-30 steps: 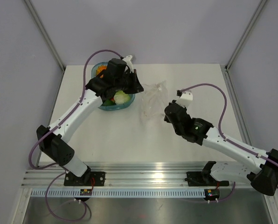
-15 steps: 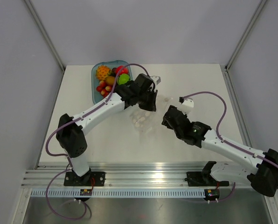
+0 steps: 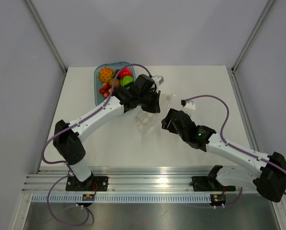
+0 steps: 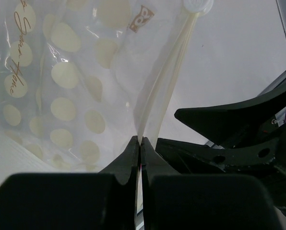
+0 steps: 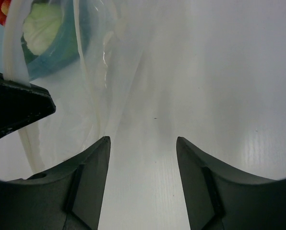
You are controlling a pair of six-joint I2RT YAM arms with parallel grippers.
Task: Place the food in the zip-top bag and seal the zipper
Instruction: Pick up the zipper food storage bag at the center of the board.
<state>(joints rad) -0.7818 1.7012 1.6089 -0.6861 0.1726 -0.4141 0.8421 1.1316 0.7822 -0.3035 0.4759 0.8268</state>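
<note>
The bag (image 3: 145, 120) hangs from the left gripper, thin, soft and slippery. Its zipper (image 4: 164, 72) edge is firmer, best to grab. The left gripper (image 4: 139, 143) pinches it there; the right gripper (image 5: 142, 141) is spread apart, holding nothing.

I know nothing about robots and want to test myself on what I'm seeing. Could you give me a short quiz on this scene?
1. True or false: the left gripper is shut on an edge of the zip-top bag.
2. Fill in the blank: the right gripper is ___ (open or shut).
3. Where does the toy food sit?
A. in the zip-top bag
B. in the blue tray
C. in the right gripper

Key: 1 true; 2 open; 3 B.
</note>
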